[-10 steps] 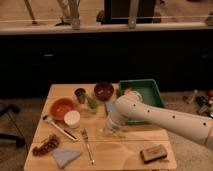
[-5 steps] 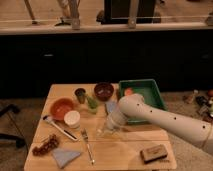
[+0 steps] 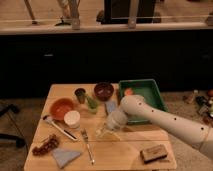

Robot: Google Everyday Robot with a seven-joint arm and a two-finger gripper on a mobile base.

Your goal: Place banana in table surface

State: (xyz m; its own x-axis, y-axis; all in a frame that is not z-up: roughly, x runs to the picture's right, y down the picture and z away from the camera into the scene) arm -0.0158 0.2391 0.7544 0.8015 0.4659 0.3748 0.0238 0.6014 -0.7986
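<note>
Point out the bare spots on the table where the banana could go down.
Bare wood lies between the fork and the sponge, below the gripper, and along the table surface's back-left corner. The left half around the orange bowl is crowded.

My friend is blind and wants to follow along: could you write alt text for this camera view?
A white robot arm reaches in from the right, its gripper low over the middle of a wooden table surface near a fork. Around it sit an orange bowl, a dark bowl and a green bin.
</note>
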